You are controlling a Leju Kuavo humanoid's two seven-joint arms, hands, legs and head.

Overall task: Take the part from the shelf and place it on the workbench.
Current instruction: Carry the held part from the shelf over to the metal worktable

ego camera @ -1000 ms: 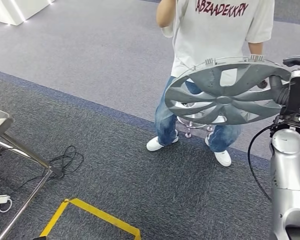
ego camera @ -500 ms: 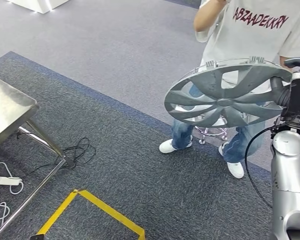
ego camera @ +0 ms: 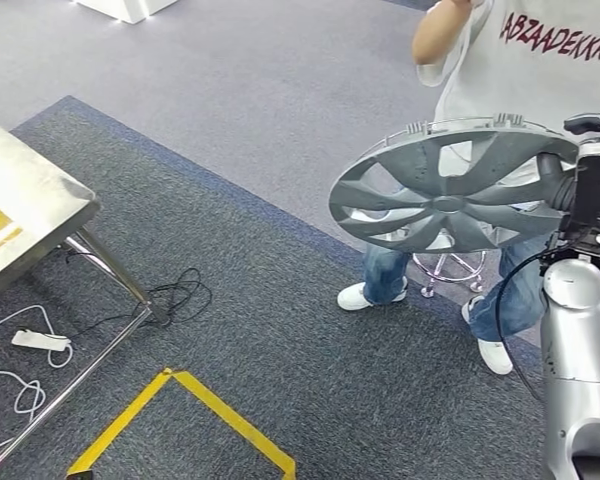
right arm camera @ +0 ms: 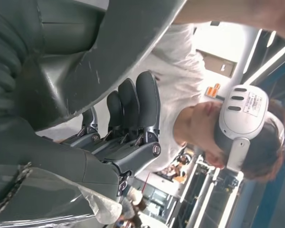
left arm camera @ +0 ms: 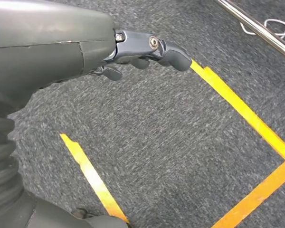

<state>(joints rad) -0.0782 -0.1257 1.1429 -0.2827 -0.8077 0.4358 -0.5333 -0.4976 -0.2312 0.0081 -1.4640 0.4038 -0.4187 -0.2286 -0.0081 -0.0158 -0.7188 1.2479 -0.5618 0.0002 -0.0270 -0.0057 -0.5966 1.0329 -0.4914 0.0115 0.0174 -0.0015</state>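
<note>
The part is a grey spoked wheel cover [ego camera: 448,190], held out nearly flat at the right of the head view. My right hand [ego camera: 560,185] grips its near rim. In the right wrist view the dark fingers [right arm camera: 134,114] curl over the cover's edge [right arm camera: 98,57]. The steel workbench [ego camera: 33,205] with yellow markings stands at the left edge, well apart from the cover. My left hand [left arm camera: 144,50] hangs over the carpet, fingers stretched out and holding nothing.
A person [ego camera: 523,70] in a white T-shirt and jeans sits just behind the cover, on a metal stool [ego camera: 448,268]. Black cables [ego camera: 176,295] and a white power strip [ego camera: 36,340] lie by the bench leg. Yellow tape [ego camera: 206,405] marks the dark carpet.
The camera has turned: the floor and the person have shifted right, and the workbench has come further into view at the left. The wheel cover stays in my right hand.
</note>
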